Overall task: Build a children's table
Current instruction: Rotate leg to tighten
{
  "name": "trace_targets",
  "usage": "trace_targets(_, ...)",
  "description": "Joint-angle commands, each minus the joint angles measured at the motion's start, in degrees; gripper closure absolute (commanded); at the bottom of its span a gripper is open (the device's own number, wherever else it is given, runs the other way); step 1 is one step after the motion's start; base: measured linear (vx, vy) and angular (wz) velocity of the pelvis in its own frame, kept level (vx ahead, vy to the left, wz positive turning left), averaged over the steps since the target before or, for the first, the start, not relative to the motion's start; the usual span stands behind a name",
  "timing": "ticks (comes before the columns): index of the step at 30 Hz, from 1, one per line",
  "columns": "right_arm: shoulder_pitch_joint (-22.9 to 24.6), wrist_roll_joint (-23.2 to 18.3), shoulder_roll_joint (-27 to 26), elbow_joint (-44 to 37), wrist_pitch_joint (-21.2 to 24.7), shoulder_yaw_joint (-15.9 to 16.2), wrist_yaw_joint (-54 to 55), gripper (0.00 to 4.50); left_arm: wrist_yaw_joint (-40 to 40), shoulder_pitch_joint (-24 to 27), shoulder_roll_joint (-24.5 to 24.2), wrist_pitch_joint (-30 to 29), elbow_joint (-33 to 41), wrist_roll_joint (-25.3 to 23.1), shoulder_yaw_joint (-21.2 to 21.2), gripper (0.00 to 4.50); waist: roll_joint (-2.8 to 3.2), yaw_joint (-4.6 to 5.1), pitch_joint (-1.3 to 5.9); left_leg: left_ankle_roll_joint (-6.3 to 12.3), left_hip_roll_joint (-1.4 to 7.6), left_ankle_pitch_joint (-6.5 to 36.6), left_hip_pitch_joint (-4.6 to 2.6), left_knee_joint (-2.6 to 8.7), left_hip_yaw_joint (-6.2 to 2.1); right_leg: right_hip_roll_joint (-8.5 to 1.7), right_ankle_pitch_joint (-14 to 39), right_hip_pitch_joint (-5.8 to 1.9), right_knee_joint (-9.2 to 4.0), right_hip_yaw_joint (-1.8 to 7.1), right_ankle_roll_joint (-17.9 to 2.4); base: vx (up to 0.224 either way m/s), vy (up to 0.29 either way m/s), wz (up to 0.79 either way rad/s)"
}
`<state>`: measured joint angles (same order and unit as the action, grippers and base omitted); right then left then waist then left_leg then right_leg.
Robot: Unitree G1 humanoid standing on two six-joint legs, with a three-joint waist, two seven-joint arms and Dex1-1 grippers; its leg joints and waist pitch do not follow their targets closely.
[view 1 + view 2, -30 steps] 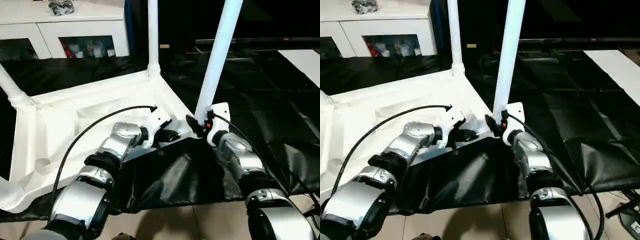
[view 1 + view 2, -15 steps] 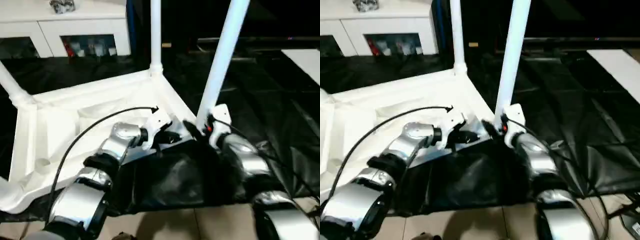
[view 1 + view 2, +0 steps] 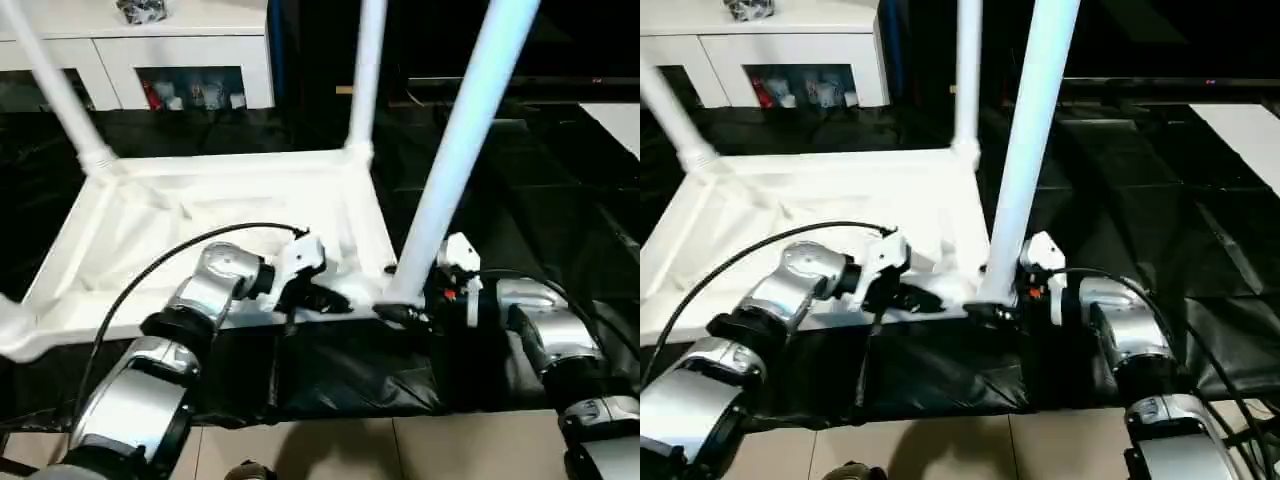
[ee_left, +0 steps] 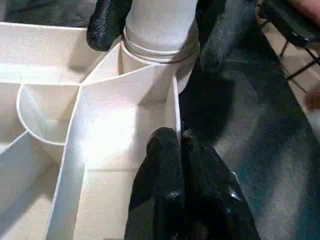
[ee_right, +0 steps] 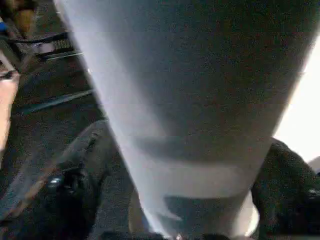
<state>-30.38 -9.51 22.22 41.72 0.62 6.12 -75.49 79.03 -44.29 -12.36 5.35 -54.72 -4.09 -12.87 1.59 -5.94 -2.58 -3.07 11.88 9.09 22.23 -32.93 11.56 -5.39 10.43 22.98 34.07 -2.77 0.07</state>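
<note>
The children's table lies upside down, its ribbed white top on a black sheet. Legs stand up from its corner sockets: the near right leg, the far right leg and the far left leg. My right gripper is open, its fingers standing on either side of the near right leg's base. Just left of that corner, my left gripper is shut on the top's near rim wall.
A white glass-door cabinet stands at the back left. The black sheet covers the floor around the table. Pale tiles show at the near edge and a white panel at the far right.
The table top has turned squarer to me and its near right corner has come closer. My right forearm has swung out to the right. My left gripper stays shut at the near rim.
</note>
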Motion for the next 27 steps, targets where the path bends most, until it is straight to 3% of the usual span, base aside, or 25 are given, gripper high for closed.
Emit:
trace_targets(1, 0.1, 0.9, 0.1, 0.2, 1.3, 2.1, -1.7, 0.81, 3.3, -1.1, 0.7, 1.0, 2.4, 1.1, -1.2, 4.50, -0.72, 0.09, 3.68, 4.69, 1.66, 13.3, -1.38, 3.45, -0.55, -2.78, 7.8, -2.52, -3.53, 1.39, -15.9, 0.000, 0.000, 0.00)
trace_targets(5, 0.0, 1.2, 0.3, -0.4, 2.1, 3.6, -4.5, 1.18, 4.6, -1.1, -0.1, 0.8, 2.0, 1.4, -1.1, 4.50, -0.43, 0.01, 3.70, 4.38, 1.68, 13.7, -1.51, 3.48, -0.55, -2.71, 7.6, -2.50, -3.51, 1.41, -16.0, 0.000, 0.000, 0.00)
trace_targets(7, -0.2, 1.2, 0.2, -0.4, 2.5, 3.8, -5.2, 1.35, 4.7, -1.1, -0.2, 0.7, 1.9, 1.4, -1.1, 4.50, -0.78, -0.15, 3.75, 4.28, 1.67, 13.5, -1.53, 3.42, -0.53, -2.76, 7.4, -2.56, -3.42, 1.42, -16.2, 0.000, 0.000, 0.00)
trace_targets(11, -0.3, 1.3, 0.0, -0.5, 2.5, 4.3, -6.0, 1.76, 4.9, -1.0, -0.4, 0.5, 2.1, 1.6, -1.0, 4.50, -0.75, -0.33, 3.79, 4.49, 1.68, 12.8, -1.51, 3.35, -0.53, -2.84, 7.2, -2.55, -3.33, 1.42, -16.2, 0.000, 0.000, 0.00)
trace_targets(18, -0.1, 1.1, -0.8, -1.2, 3.1, 4.6, -6.0, 1.92, 4.3, -1.0, -0.7, 0.7, 1.4, 1.5, -0.7, 4.50, -0.43, -0.27, 3.78, 4.18, 1.64, 13.0, -1.50, 3.37, -0.55, -2.76, 7.5, -2.52, -3.42, 1.42, -15.9, 0.000, 0.000, 0.00)
trace_targets(23, 2.4, -0.7, -2.8, -3.1, 3.8, 1.7, -0.4, 1.94, -1.9, -1.5, 0.8, -0.6, 0.2, 1.4, 0.7, 4.50, -0.12, -0.41, 3.75, 3.65, 1.65, 13.9, -1.56, 3.49, -0.62, -2.72, 6.9, -2.54, -3.35, 1.40, -16.1, 0.000, 0.000, 0.00)
trace_targets(27, 3.3, 0.3, -5.6, -2.5, 2.9, -1.0, 10.8, 1.94, -9.2, -2.0, 3.5, -2.0, -0.4, 1.2, 1.7, 4.50, -0.09, -0.12, 3.34, 1.12, 1.64, 18.4, -1.88, 4.03, -0.77, -2.89, 15.2, -2.24, -4.25, 1.41, -14.1, 0.000, 0.000, 0.00)
